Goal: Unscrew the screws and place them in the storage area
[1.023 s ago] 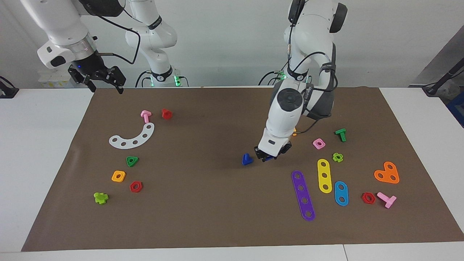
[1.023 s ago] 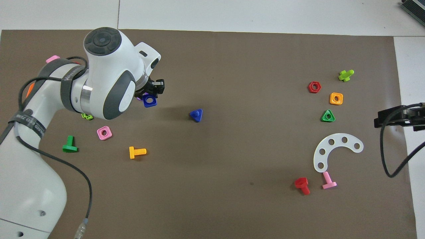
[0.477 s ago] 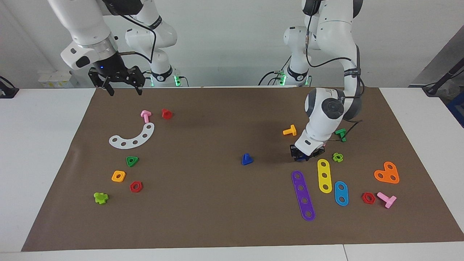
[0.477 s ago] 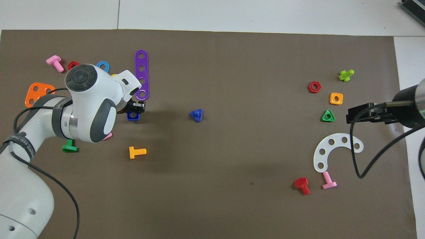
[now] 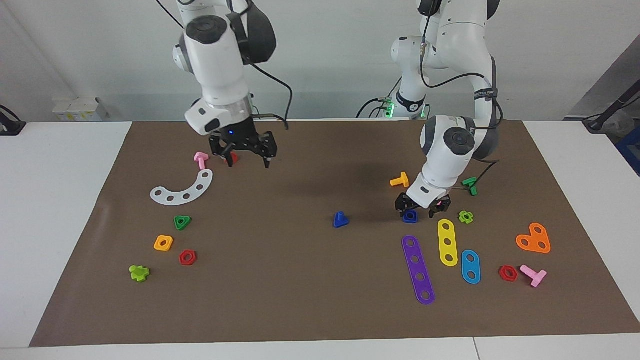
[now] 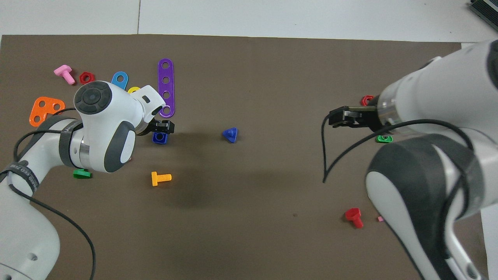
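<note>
I see a white desk (image 5: 60, 210) under a matte brown paper mat (image 5: 300, 290), with a pale wall at the frame's top. The small dark-blue plastic bolt with a triangular head (image 5: 341, 219) rests head-down at mid-frame, its stubby shaft upright. My left hand (image 5: 422, 209), right of centre, hovers with fingers spread around a glossy blue square nut (image 5: 410, 216) lying on the mat. My right hand (image 5: 243, 154), upper left, hangs spread wide and empty.

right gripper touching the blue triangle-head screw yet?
Apart. The facing view shows the right gripper raised over the mat near the red bolt, with bare brown mat between it and the blue screw.
</note>
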